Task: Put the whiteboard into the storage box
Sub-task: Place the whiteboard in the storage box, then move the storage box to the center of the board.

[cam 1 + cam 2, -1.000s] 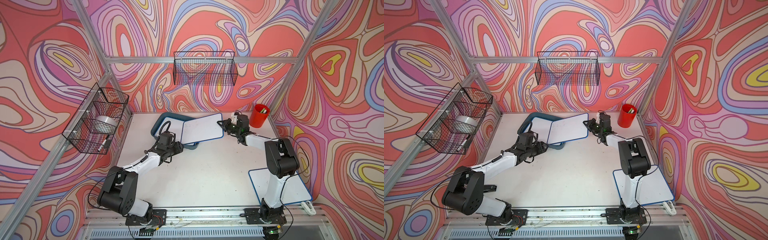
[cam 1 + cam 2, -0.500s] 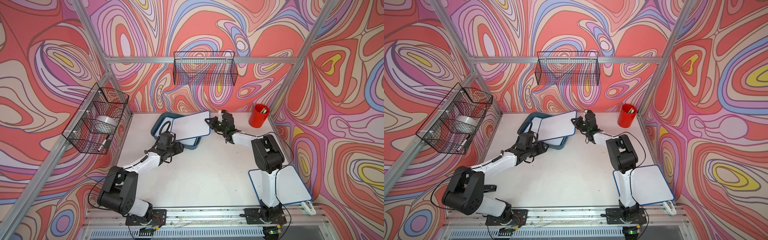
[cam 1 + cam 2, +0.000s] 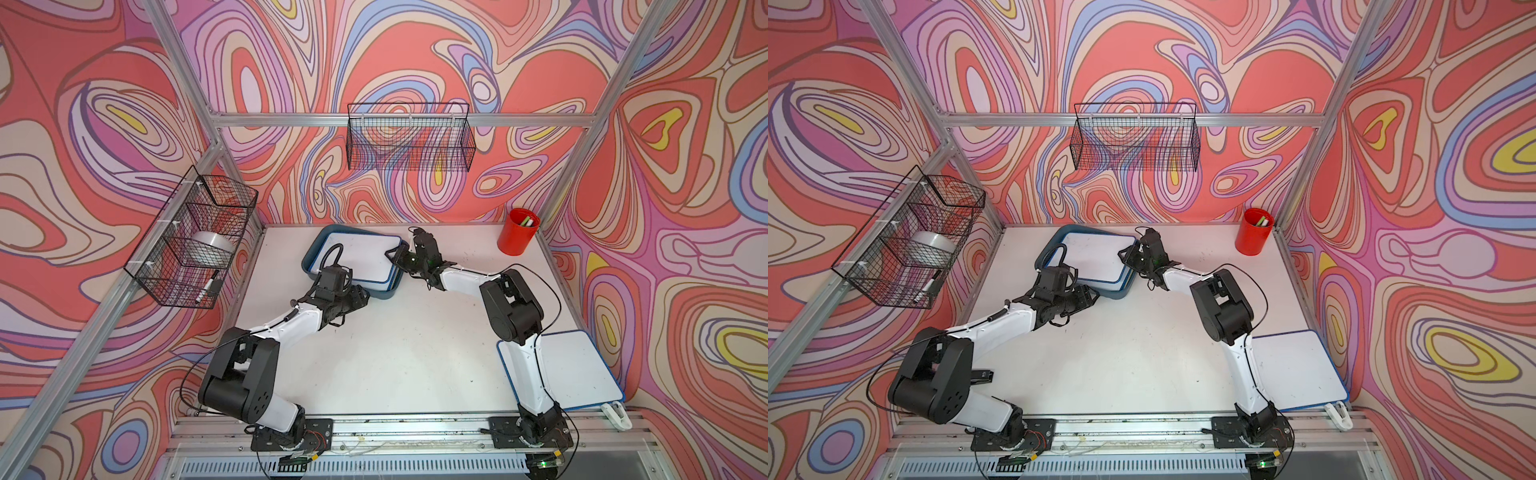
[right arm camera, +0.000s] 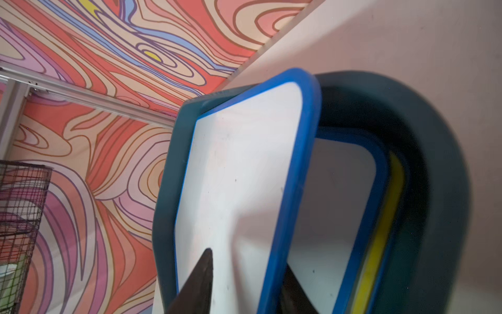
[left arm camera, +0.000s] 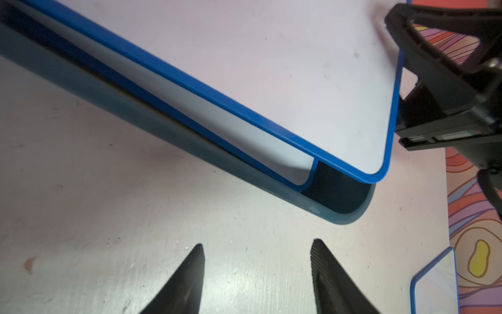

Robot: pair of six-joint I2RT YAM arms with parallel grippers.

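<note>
Right tool has swung the whiteboard over the storage box. I see its jaws now parted astride the edge, with the board tilted, not yet flat. Left tool is spread, empty.

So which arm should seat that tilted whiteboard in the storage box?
Right. The right gripper straddles an edge of the whiteboard over the storage box; the left gripper hangs open and empty above the table beside it.

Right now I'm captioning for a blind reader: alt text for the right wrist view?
A blue-framed whiteboard sits tilted over the teal storage box, its near edge between the right gripper's fingers. A second whiteboard lies inside the box, a yellow strip beside it.
</note>
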